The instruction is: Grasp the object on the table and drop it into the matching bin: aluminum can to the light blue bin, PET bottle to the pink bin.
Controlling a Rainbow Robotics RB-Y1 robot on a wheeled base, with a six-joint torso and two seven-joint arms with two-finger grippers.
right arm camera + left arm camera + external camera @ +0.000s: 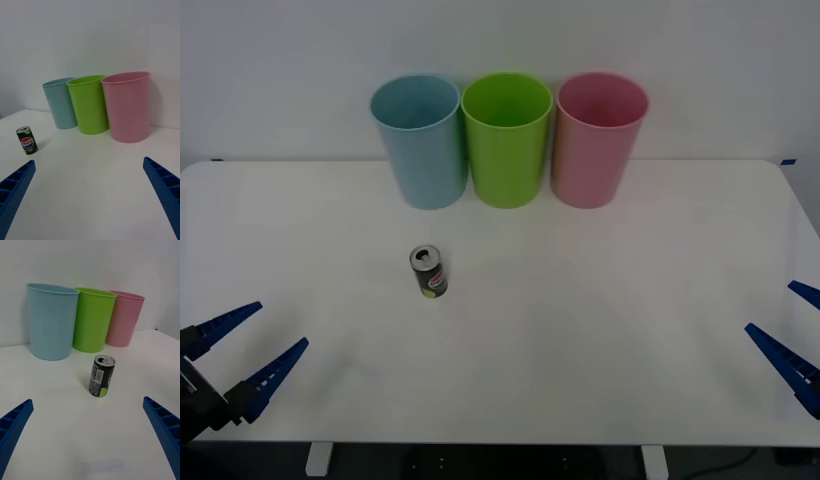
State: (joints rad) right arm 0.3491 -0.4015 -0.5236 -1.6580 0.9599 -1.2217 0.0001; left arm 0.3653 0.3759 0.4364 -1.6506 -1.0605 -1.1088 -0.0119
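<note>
Small dark aluminum drink can (429, 272) with silver opened top and green and red label marks stands upright left of centre in the front view on the flat white surface (600, 330), apart from the bins. Across upper centre, touching side by side: tall tapered light blue plastic bin (420, 140), green bin (505, 138), pink bin (598, 138). Left gripper (243, 343) at lower left corner, jaws spread wide, holding nothing; right gripper (792, 325) at lower right edge, jaws likewise apart and empty.
</note>
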